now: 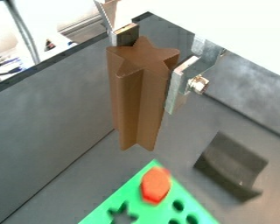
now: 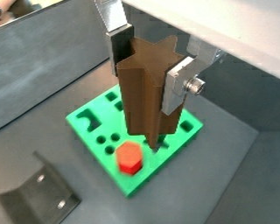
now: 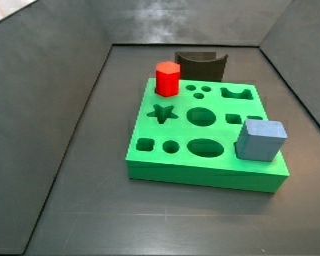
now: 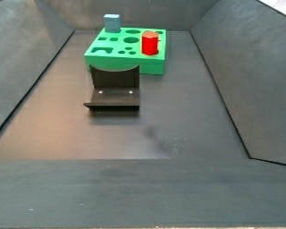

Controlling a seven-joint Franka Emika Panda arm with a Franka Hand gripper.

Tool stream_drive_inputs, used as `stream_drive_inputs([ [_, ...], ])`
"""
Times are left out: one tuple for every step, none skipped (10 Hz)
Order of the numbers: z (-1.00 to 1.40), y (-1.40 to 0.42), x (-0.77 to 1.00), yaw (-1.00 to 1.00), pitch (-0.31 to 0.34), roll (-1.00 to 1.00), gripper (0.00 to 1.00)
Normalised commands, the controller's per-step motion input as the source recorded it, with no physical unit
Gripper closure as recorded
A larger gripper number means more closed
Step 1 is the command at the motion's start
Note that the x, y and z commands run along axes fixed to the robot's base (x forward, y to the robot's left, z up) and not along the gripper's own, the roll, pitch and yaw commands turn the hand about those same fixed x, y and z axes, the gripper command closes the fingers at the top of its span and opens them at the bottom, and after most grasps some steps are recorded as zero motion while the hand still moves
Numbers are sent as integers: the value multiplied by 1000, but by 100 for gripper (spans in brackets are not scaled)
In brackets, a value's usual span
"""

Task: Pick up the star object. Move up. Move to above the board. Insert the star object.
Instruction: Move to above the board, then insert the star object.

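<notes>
My gripper (image 1: 154, 61) is shut on the star object (image 1: 136, 96), a tall brown ridged prism, and holds it upright in the air. Both wrist views show this grip (image 2: 154, 66) on the star object (image 2: 149, 96). The green board (image 2: 90, 118) lies below the prism's lower end; its edge also shows in a wrist view (image 1: 125, 208). In a side view the board (image 3: 203, 175) has an open star hole (image 3: 162, 113). It also shows in a side view (image 4: 157, 63). Neither gripper nor star object shows in the side views.
A red hexagonal peg (image 3: 167, 78) (image 2: 130, 157) stands in the board, and a blue-grey cube (image 3: 260, 139) sits on its corner. A dark arch-shaped block (image 4: 114, 94) (image 1: 234, 162) lies on the floor beside the board. Dark walls enclose the floor.
</notes>
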Motion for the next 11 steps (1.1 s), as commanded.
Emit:
stream_drive_inputs([
  [89, -1000, 177, 11, 136, 6, 100],
  [100, -957, 200, 5, 138, 10, 100],
  [83, -772, 182, 9, 134, 11, 100],
  [56, -404, 127, 9, 134, 26, 100],
  [38, -204, 93, 9, 115, 32, 100],
  [-66, -71, 0, 17, -44, 0, 100],
  [-483, -129, -51, 9, -84, 33, 100],
  [-763, -177, -57, 0, -144, 90, 100],
  [-889, -154, 0, -94, -154, 91, 100],
  [-889, -60, 0, -183, -169, 70, 100],
  [-754, 17, 26, -346, -123, 99, 100],
])
